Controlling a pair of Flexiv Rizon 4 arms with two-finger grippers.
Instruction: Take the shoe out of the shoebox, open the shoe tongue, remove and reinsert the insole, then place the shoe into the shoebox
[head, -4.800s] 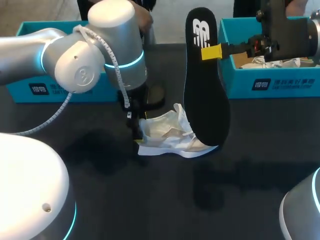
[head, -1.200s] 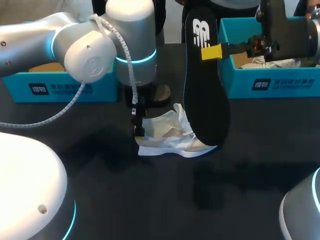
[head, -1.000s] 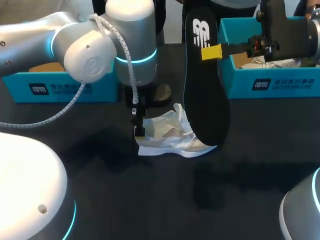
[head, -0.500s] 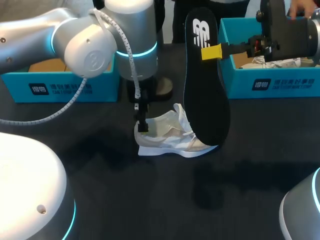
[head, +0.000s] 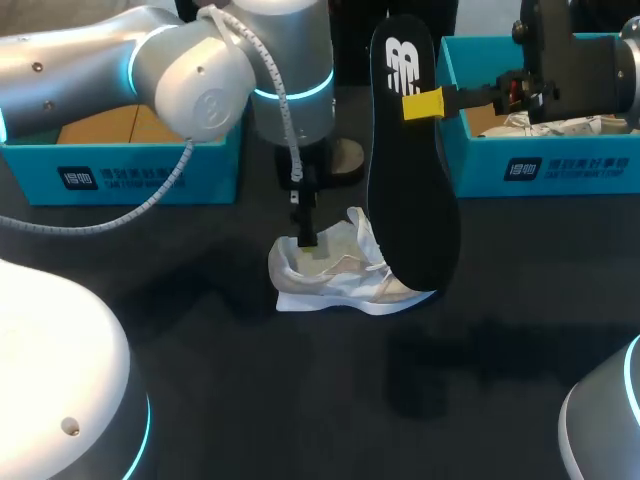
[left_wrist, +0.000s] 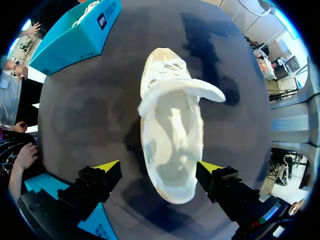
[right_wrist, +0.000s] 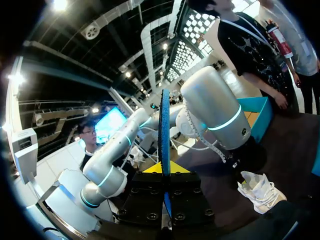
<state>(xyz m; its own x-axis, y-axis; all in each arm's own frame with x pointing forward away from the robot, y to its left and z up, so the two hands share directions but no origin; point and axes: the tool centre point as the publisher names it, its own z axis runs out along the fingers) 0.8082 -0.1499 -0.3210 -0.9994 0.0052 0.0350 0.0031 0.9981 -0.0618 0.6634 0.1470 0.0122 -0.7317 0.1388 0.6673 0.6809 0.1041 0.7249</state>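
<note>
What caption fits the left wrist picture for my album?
Open jaws flank the heel of the white shoe on the dark table.

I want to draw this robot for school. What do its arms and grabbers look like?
The left arm and right arm are chunky, rounded silver-grey tubes with glowing turquoise rings at the joints. A white braided cable loops along the left arm. The right arm ends in a black boxy wrist. The left gripper and right gripper have black fingers with bright yellow tips.
</note>
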